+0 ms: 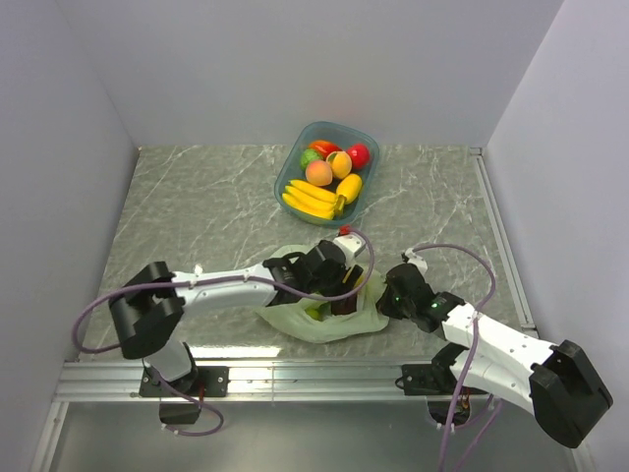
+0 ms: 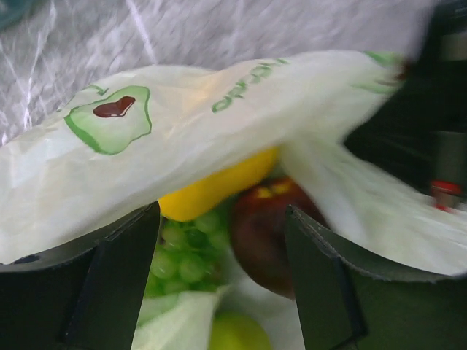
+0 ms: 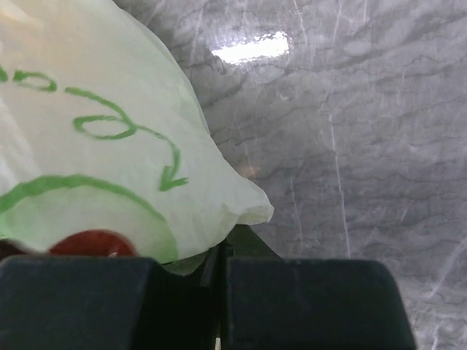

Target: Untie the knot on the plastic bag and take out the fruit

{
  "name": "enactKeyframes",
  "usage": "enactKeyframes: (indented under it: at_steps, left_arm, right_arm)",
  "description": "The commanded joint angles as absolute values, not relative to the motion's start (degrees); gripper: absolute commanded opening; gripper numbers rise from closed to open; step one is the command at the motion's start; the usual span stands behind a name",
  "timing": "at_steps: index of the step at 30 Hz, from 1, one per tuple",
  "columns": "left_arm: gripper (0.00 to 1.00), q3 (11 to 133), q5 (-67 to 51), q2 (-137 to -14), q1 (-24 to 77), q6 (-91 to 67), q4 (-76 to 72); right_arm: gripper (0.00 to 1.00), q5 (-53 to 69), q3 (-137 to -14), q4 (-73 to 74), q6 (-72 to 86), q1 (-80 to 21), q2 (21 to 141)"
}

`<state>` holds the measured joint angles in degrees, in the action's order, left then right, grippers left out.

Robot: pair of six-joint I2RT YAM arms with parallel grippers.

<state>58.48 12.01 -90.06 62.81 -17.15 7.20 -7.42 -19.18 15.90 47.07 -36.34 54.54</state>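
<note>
The pale green plastic bag point(image 1: 329, 320) lies open near the table's front, and no knot shows. My left gripper point(image 1: 344, 283) reaches into its mouth. In the left wrist view it point(image 2: 222, 219) is open, with green grapes point(image 2: 186, 255), a dark plum point(image 2: 266, 230), a yellow piece point(image 2: 211, 189) and a light green fruit point(image 2: 233, 332) between and beyond its fingers. My right gripper point(image 1: 386, 295) is at the bag's right edge. In the right wrist view it point(image 3: 222, 251) is shut on the bag's rim point(image 3: 219, 197).
A teal bowl point(image 1: 329, 125) stands at the back centre, holding a banana bunch point(image 1: 310, 199), a peach-orange fruit point(image 1: 317, 173), a red round fruit point(image 1: 359, 155) and a yellow oval fruit point(image 1: 348, 187). White walls enclose the table on three sides.
</note>
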Motion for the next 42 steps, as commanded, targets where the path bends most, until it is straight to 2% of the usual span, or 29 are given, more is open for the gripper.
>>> enactKeyframes:
  at_steps: [1, 8, 13, 21, 23, 24, 27, 32, 37, 42]
  left_arm:
    - [0.75, 60.73, 10.20, -92.89, 60.91, -14.59, 3.96]
    - [0.75, 63.36, 5.72, -98.26, 59.42, -14.68, 2.38]
    - [0.81, 65.12, 1.50, -102.91, 59.41, -15.12, 2.20]
    - [0.76, 66.36, 2.81, -105.82, 59.15, -15.47, 2.81]
    - [0.70, 66.80, 2.73, -106.17, 58.62, -15.56, 3.43]
    - [0.58, 66.80, 2.81, -106.00, 58.54, -15.56, 3.60]
    - [0.35, 65.40, 1.68, -103.29, 58.54, -15.29, 2.64]
    - [0.10, 61.53, 0.44, -97.66, 58.54, -14.33, 2.03]
    - [0.06, 57.23, 0.53, -90.27, 58.27, -13.71, 2.46]
    - [0.05, 54.85, -6.75, -83.33, 58.10, -11.26, 4.91]
  right_arm:
    - [0.00, -7.56, -19.51, 14.76, 47.46, -35.95, 53.70]
    - [0.00, -6.07, -19.42, 14.15, 45.97, -35.86, 52.91]
    - [0.00, -5.63, -19.95, 14.33, 44.91, -35.95, 52.21]
    - [0.00, -5.27, -20.21, 14.24, 43.95, -35.86, 51.33]
    - [0.00, -5.54, -20.21, 14.33, 43.59, -35.95, 51.24]
    - [0.00, -5.62, -20.48, 14.33, 43.42, -35.95, 51.24]
    - [0.00, -5.89, -21.27, 14.85, 42.72, -35.86, 51.59]
    - [0.00, -6.85, -22.58, 15.21, 41.75, -35.86, 51.77]
    - [0.00, -8.08, -23.64, 15.91, 40.87, -35.95, 52.29]
    - [0.00, -9.23, -25.05, 17.05, 40.34, -35.16, 52.12]
